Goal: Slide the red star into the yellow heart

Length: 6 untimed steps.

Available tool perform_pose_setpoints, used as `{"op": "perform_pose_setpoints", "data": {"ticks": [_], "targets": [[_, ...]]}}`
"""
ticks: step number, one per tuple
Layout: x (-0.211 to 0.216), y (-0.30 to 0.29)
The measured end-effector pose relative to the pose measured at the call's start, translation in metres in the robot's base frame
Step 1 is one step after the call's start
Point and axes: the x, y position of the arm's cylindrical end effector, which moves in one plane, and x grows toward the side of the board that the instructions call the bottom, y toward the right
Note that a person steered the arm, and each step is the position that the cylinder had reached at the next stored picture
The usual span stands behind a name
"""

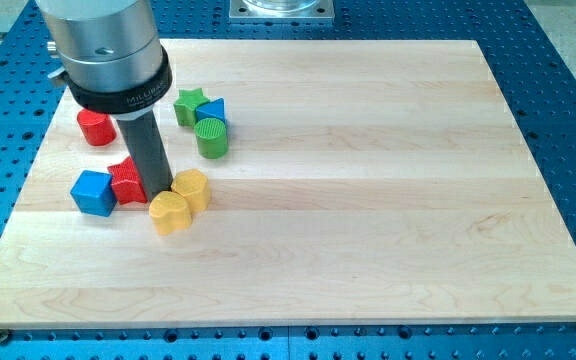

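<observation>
The red star (126, 181) lies at the view's left, partly hidden behind my rod. The yellow heart (170, 212) lies just right of and below it, close to it. A second yellow block (192, 188) touches the heart's upper right. My tip (158, 192) stands between the red star and the yellow blocks, against the star's right side and just above the heart.
A blue cube (93, 192) touches the red star's left side. A red cylinder (96, 127) lies above, partly hidden by the arm. A green star (188, 105), a blue block (213, 110) and a green cylinder (211, 137) cluster right of the rod. The wooden board (368, 200) fills most of the view.
</observation>
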Motion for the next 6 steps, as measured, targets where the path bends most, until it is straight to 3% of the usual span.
{"op": "perform_pose_setpoints", "data": {"ticks": [1,2,4,6], "targets": [[-0.064,-0.030],[-0.054,-0.077],[0.032,0.024],[0.050,-0.076]]}}
